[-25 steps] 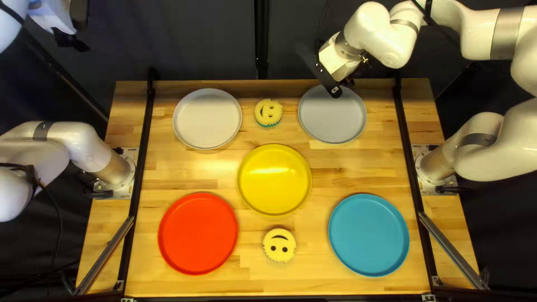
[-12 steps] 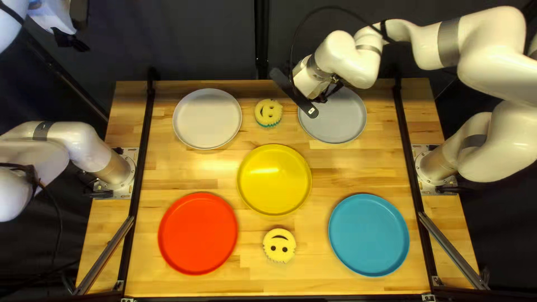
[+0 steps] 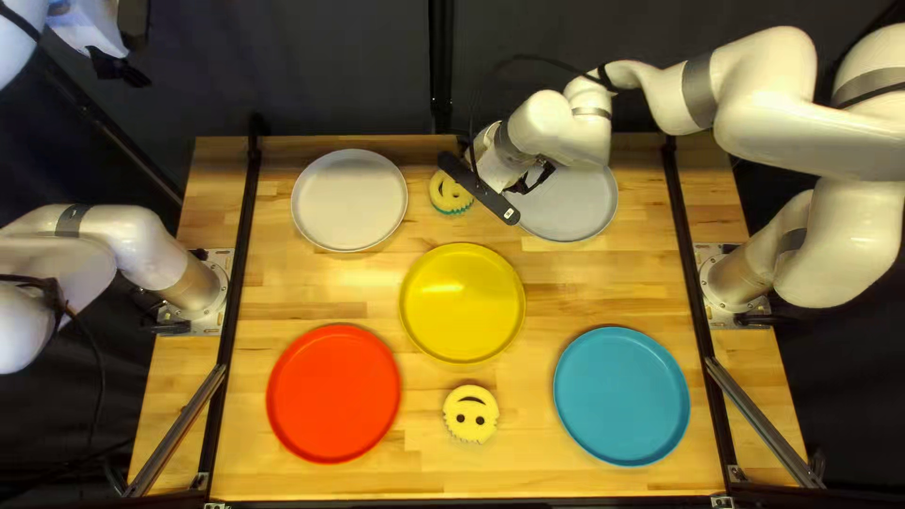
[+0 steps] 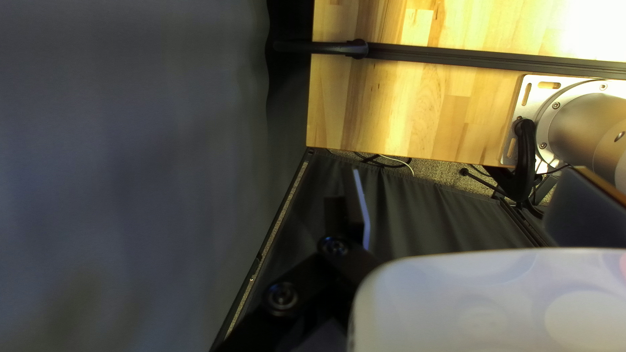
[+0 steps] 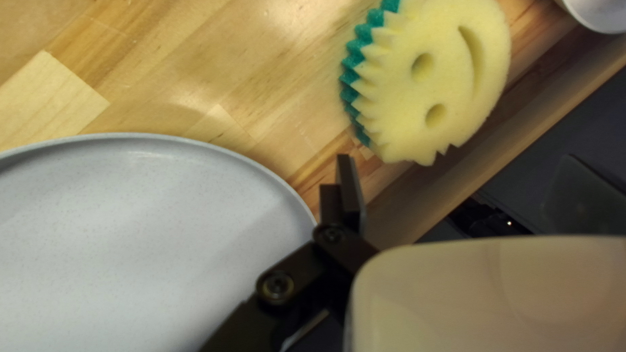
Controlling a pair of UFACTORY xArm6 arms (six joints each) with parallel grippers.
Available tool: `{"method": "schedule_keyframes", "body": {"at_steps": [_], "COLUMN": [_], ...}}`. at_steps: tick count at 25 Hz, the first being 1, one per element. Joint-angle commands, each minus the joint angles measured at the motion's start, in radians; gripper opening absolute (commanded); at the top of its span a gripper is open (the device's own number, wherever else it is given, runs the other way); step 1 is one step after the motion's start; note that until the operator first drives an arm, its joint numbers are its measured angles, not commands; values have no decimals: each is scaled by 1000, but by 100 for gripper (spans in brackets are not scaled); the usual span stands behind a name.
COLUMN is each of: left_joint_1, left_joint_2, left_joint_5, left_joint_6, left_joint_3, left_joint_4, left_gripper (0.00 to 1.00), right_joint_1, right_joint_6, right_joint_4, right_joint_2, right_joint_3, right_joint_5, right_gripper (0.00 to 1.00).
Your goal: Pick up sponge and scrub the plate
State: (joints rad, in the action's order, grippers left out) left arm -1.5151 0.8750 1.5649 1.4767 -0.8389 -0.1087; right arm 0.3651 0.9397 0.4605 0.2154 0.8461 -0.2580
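My right claw (image 5: 460,163) is spread wide with nothing pinched, presumably to straddle the sponge (image 5: 450,85) just ahead. The sponge lies face up, so its teal layer, likely the scrubbing side, already points down. Its soft yellow foam is round, with jagged teeth and holes for eyes and mouth. Beside and partly under my claw sits the grey plate (image 5: 150,234), smooth, finely speckled, its raised rim upward, ready for scrubbing; I can't tell which plate is meant. My left claw (image 4: 466,171), also spread and empty, hangs off the table, probably to leave room.
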Motion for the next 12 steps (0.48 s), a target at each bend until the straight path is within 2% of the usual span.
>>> {"method": "schedule_keyframes", "body": {"at_steps": [1, 7, 12], "left_joint_1": [0, 0, 0], "left_joint_2": [0, 0, 0], "left_joint_5": [0, 0, 0], "left_joint_6": [0, 0, 0], "left_joint_3": [0, 0, 0], "left_joint_4": [0, 0, 0], "left_gripper": [100, 100, 100], "right_joint_1": [12, 9, 4], "right_joint_6": [-99, -192, -179], "right_joint_4": [114, 204, 183], "right_joint_2": [31, 79, 50], "right_joint_3": [-13, 6, -8], "right_joint_5": [59, 93, 78], "right_gripper": [100, 100, 100]}}
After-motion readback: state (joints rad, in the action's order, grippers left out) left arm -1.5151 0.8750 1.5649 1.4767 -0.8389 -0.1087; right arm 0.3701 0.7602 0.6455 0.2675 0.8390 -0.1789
